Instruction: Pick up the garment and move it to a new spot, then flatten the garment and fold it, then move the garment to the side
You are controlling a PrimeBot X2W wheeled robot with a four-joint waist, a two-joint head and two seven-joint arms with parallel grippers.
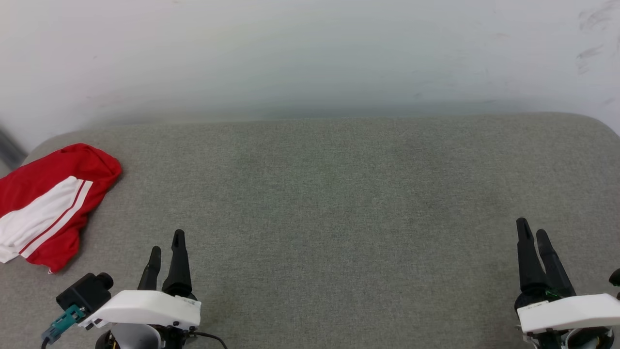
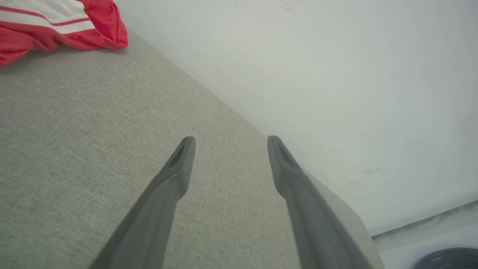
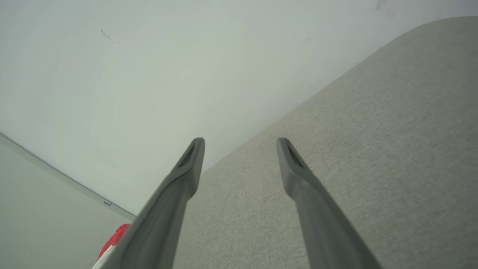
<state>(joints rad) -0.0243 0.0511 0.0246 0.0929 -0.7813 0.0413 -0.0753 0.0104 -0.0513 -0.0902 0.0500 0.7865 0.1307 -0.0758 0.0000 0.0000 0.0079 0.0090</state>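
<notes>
Bunched garment (image 1: 48, 203) lies at the table's (image 1: 315, 194) left edge; left end effector (image 1: 167, 241) and right end effector (image 1: 531, 226) gape wide, empty.

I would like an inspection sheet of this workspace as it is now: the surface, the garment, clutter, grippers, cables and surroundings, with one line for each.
Surface: grey fabric surface, flat, no stains seen.
Job's things: red and white garment lies bunched at the surface's far left edge, apart from both grippers.
Clutter: nothing seen.
Grippers: left gripper and right gripper are both open and hold nothing, near the front edge.
Cables: thin black cable and teal plug by the left wrist, apart from the garment.
Surroundings: white wall behind, with faint scuffs; a dark round thing beyond the surface, too little shown to identify.
</notes>
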